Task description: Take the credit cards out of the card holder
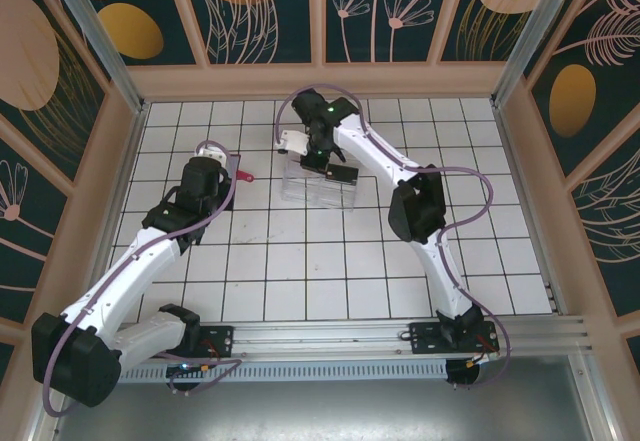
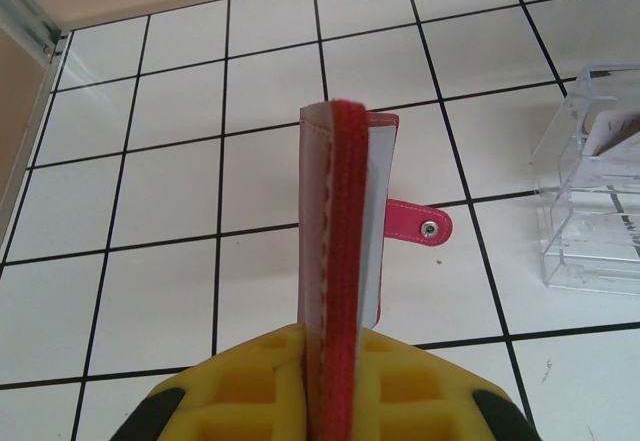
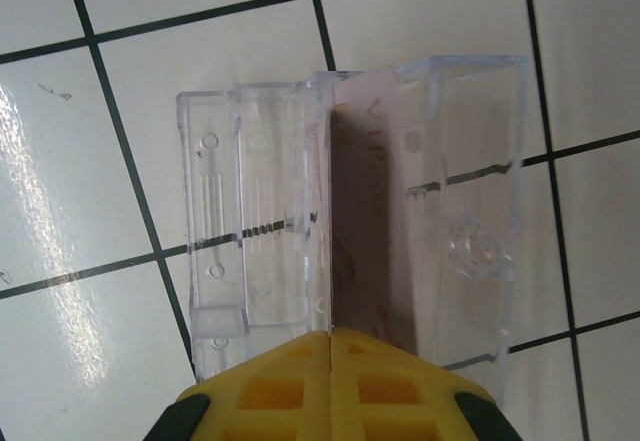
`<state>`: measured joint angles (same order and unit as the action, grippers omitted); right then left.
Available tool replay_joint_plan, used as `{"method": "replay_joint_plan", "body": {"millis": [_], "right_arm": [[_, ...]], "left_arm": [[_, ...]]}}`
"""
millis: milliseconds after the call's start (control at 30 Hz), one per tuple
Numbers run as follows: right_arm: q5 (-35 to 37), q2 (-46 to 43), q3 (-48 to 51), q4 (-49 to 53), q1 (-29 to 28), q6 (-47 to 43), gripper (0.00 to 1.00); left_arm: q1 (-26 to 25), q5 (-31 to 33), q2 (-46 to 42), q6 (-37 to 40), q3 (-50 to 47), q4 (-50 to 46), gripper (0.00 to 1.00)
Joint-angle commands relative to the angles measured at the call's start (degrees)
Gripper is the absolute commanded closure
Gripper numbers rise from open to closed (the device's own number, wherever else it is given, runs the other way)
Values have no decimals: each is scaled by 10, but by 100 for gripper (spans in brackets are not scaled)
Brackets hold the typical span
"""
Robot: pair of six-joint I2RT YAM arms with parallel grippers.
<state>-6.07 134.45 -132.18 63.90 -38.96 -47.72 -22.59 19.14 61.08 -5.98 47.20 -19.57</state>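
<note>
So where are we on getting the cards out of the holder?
Done: the pale card is out of the red card holder. In hand: the right gripper pinches it at the clear tray, not yet released; the left gripper clamps the holder. Left: release it; whether another card sits in the holder can't be told edge-on.

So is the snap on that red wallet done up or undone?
Undone: the snap tab sticks out sideways from the card holder, its stud bare and pressed to nothing.
</note>
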Motion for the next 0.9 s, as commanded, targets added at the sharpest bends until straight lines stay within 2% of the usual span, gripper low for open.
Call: {"method": "replay_joint_plan", "body": {"millis": [0,300,533,633,867], "right_arm": [[-4,-4,24,13,-2,-15,100],[-30,-49,92,2,-14,-22,100],[54,-33,76,-36,-15,-14,100],[67,-29,64,-53,-15,-10,93],[116,-32,43,-84,-21,4,89]], "left_arm": [[3,5,-2,9,-3,15,100],[3,4,-3,9,-5,14,100],[3,3,-4,9,-5,13,100],[3,5,-4,10,-6,13,100],[3,4,-4,11,-6,12,100]]}}
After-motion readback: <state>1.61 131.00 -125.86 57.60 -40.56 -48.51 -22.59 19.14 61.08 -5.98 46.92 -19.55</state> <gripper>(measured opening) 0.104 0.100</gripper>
